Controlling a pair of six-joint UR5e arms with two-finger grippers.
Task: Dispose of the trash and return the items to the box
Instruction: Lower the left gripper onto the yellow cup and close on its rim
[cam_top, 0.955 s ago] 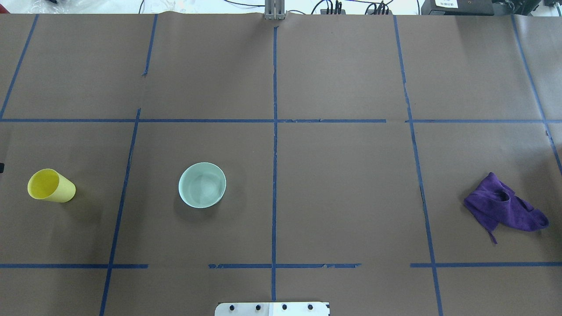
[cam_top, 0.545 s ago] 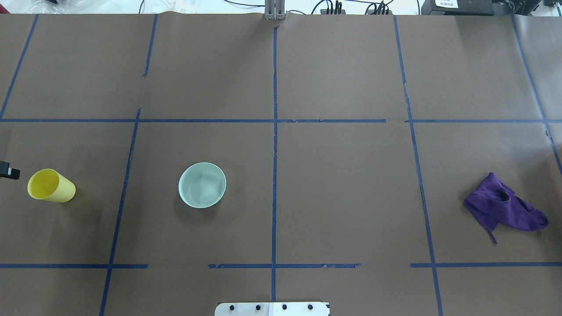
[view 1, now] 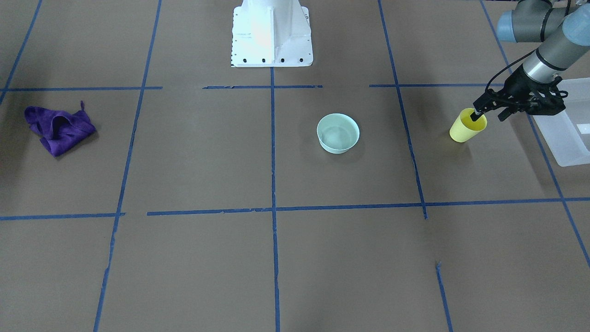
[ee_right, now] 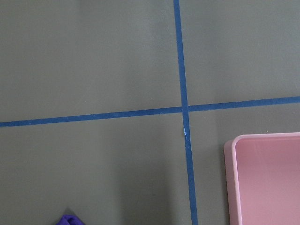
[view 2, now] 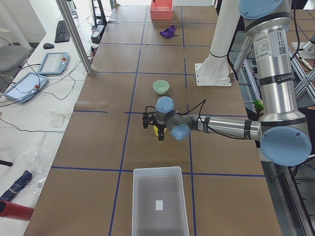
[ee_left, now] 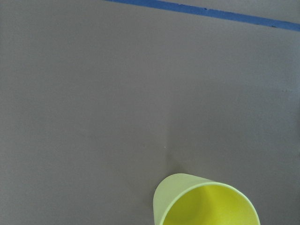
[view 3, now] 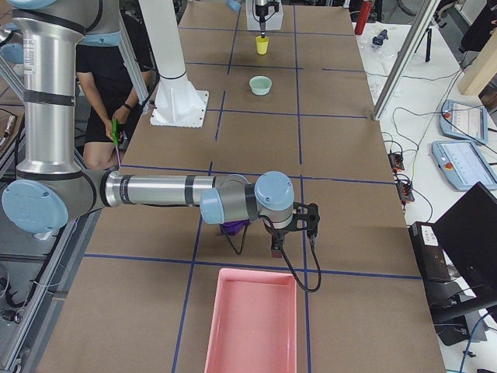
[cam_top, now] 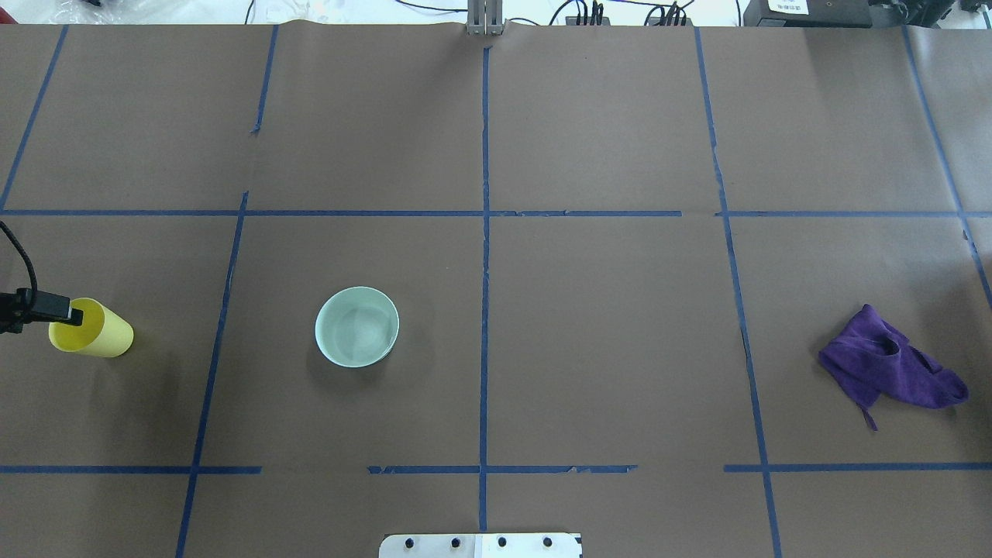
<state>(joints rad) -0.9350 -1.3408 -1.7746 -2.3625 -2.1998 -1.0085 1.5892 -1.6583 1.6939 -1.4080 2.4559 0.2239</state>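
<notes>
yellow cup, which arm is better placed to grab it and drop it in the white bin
Left. The left claw is open at the rim of the cup, one finger at its mouth, and the white bin sits close on that side. The right claw hangs far off by the purple cloth.

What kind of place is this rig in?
Likely a robotics lab workcell: table papered brown and gridded with blue tape, teach pendants and a keyboard on the side bench.
</notes>
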